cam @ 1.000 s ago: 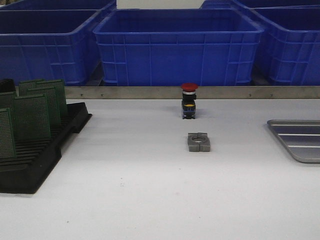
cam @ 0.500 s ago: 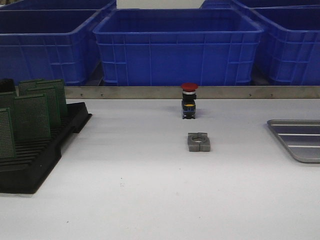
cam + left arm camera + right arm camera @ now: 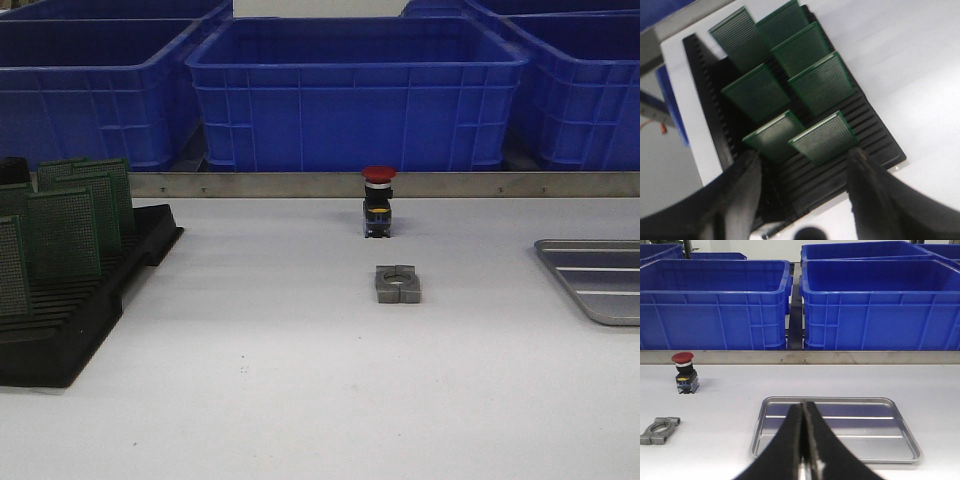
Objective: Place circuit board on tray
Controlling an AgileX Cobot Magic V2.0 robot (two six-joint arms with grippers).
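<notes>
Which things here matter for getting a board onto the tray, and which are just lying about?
For the job: circuit boards standing in the black rack; tray; open left gripper above the rack.

Lying about: red push-button, grey metal clamp, blue crates; shut right gripper, holding nothing.

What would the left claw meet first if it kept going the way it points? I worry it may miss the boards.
Probably the nearest circuit board in the black rack, framed between the open left claw fingers; depth is unclear.
</notes>
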